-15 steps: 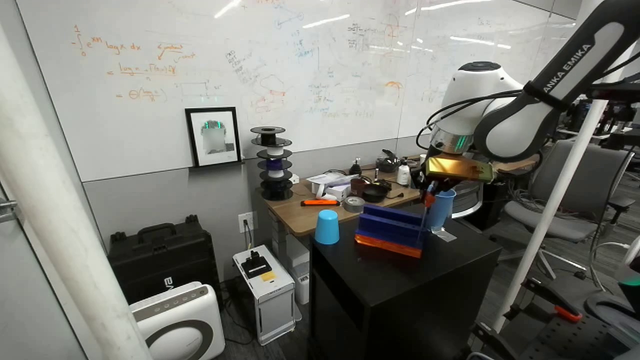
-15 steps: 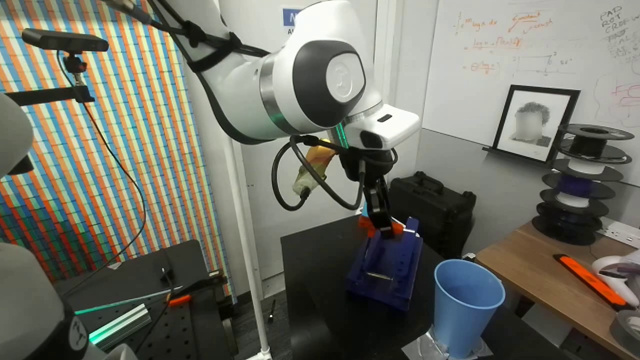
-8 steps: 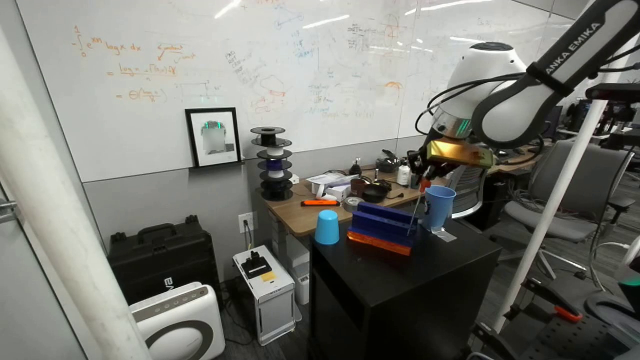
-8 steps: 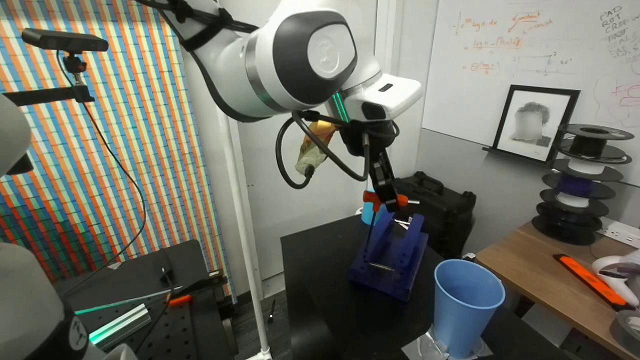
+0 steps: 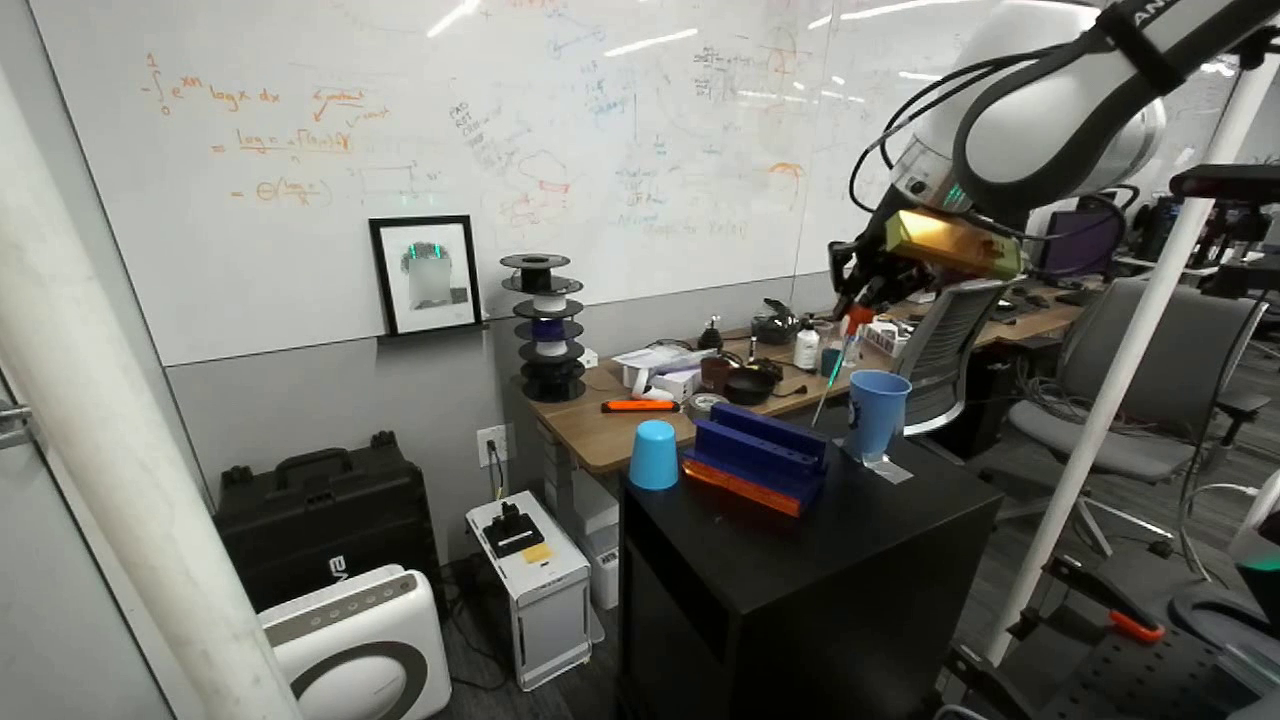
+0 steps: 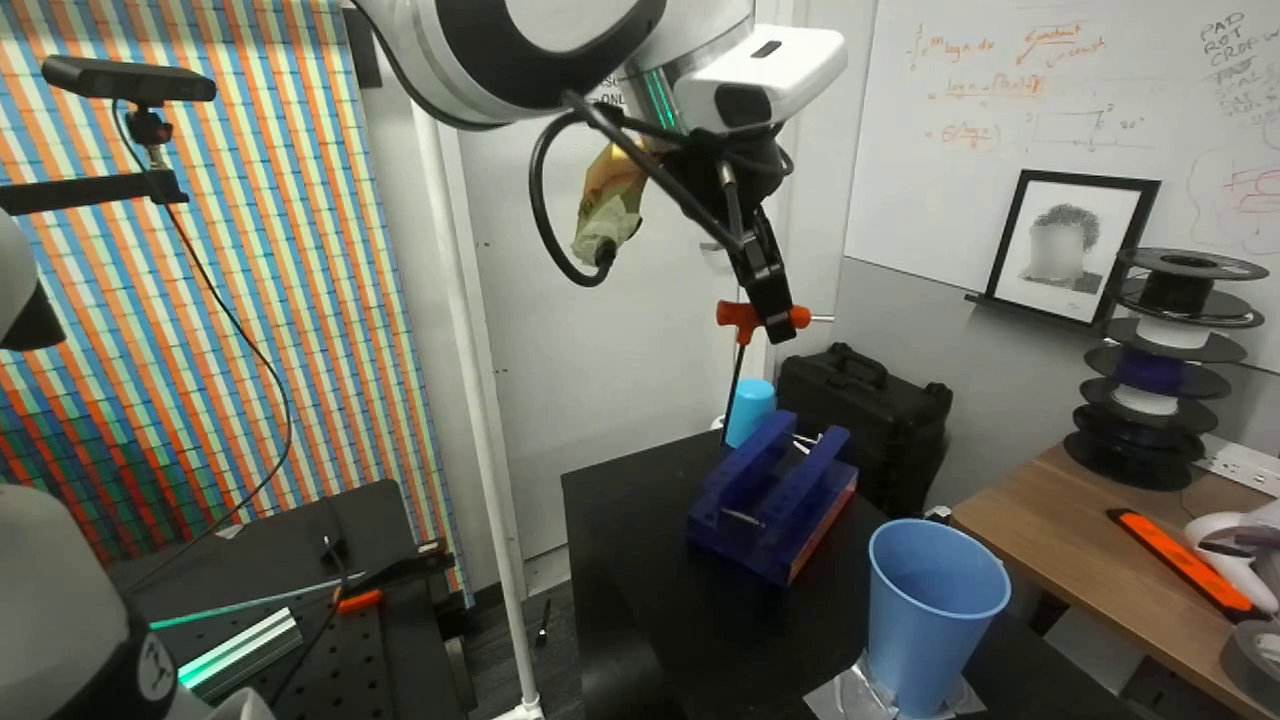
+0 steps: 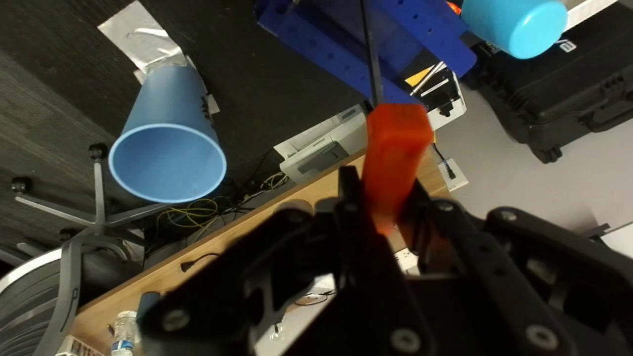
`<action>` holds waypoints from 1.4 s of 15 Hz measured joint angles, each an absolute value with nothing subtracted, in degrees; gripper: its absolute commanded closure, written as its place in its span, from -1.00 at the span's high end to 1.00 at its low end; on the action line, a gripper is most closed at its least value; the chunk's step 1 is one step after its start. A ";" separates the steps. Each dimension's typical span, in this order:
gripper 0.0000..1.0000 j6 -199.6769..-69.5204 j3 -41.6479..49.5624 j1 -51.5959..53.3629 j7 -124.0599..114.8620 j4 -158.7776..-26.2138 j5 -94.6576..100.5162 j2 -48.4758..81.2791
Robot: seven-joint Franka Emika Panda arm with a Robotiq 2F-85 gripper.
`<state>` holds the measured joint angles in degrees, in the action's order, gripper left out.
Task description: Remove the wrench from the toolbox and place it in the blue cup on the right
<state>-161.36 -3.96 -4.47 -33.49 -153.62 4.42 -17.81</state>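
My gripper is shut on the wrench, a tool with an orange T-shaped handle and a thin dark shaft. The wrench also shows in an exterior view and the wrist view. Its shaft hangs down, slightly tilted, and its tip appears just above the toolbox. The blue toolbox with a red-orange edge stands on the black cabinet and shows in both exterior views. The blue cup stands upright and open beside the toolbox, lower than my gripper; it also shows in the wrist view.
A lighter cyan cup stands upside down at the toolbox's opposite end. The black cabinet bears all of these, with clear tape at the blue cup's base. A wooden desk with clutter and spools stands behind.
My gripper has lifted the wrench up out of the toolbox, so its shaft now shows above it. The toolbox has shifted and turned slightly on the cabinet. Both cups have stayed put.
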 measured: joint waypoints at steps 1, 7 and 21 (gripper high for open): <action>-0.78 -159.86 -3.24 -5.05 -31.92 -153.59 4.26 -19.47; -0.78 -158.00 -3.48 -17.76 -29.90 -152.20 12.88 -23.23; -0.78 -167.96 -15.39 -33.25 -47.49 -146.13 33.02 -9.21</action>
<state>-167.96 -15.39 -33.25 -47.49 -146.13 33.02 -9.21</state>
